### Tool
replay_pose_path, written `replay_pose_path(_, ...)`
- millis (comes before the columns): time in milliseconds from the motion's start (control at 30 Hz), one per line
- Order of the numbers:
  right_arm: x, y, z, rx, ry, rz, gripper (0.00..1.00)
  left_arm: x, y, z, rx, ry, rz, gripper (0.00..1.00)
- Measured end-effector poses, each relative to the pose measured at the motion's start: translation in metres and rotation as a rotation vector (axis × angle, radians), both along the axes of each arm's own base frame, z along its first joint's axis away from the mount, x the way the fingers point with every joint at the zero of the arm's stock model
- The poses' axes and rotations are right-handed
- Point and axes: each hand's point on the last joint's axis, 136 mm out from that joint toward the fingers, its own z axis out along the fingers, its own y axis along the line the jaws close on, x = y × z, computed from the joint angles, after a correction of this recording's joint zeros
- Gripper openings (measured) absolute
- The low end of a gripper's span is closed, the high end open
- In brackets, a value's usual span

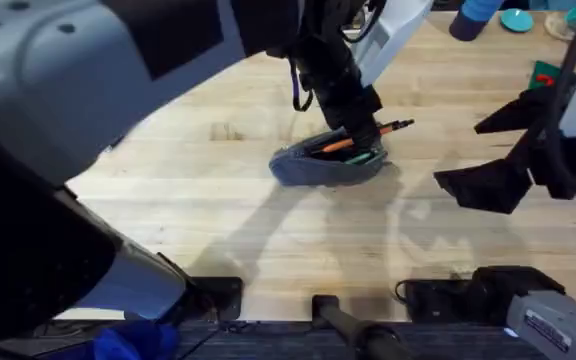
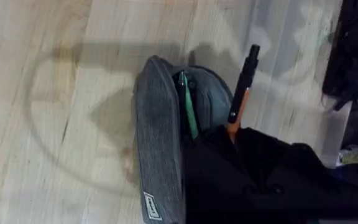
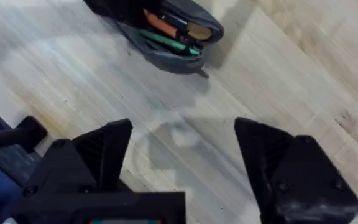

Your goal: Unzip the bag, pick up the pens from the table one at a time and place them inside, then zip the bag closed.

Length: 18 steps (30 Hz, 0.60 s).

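The grey-blue bag (image 1: 313, 168) lies unzipped mid-table, and its open mouth shows in both wrist views (image 2: 159, 143) (image 3: 166, 53). A green pen (image 2: 188, 113) (image 3: 173, 42) lies inside it. My left gripper (image 1: 360, 122) is over the bag's right end, shut on an orange pen with a black end (image 1: 393, 128) (image 2: 243, 81). That pen slants out past the bag's end, and its orange part (image 3: 160, 25) reaches into the opening. My right gripper (image 1: 468, 150) (image 3: 184, 134) hangs open to the right of the bag, holding nothing.
Blue items (image 1: 478, 15), a teal dish (image 1: 516, 18) and a green and red object (image 1: 546, 75) sit at the table's far right corner. Black arm bases and cables (image 1: 448, 290) line the front edge. Bare table (image 1: 188, 200) lies left of the bag.
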Motion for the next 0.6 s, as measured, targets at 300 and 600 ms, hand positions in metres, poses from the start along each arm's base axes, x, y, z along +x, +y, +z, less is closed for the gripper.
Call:
replay_pose_path(300, 0.000, 0.000, 0.000, 0.000, 0.000, 0.000, 0.998, 0.006, 0.021, -0.037, 0.173, 0.018, 0.022, 0.042)
replay_pose_path(600, 0.000, 0.000, 0.000, 0.000, 0.000, 0.000, 0.997, 0.011, 0.040, -0.046, 0.289, -0.018, 0.043, 0.042)
